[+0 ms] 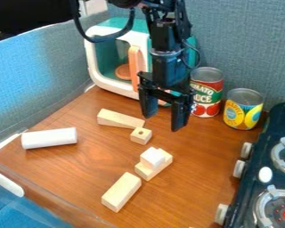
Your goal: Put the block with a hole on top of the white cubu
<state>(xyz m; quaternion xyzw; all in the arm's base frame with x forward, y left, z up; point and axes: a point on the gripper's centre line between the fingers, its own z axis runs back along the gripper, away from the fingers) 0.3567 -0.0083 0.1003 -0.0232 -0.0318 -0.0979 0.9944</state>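
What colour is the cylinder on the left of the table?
The cylinder is plain white, clear in the camera view.

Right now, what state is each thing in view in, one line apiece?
Gripper, open and empty
Block with a hole, on the table, hole facing up
White cube, on a wooden block, nothing on top
White cylinder, lying on its side
Red can, upright
Yellow can, upright
Toy microwave, cannot tell whether open

Tabletop (195, 189) of glossy brown wood; smooth matt wooden block with a hole (141, 136); shiny metal cans (206, 91).
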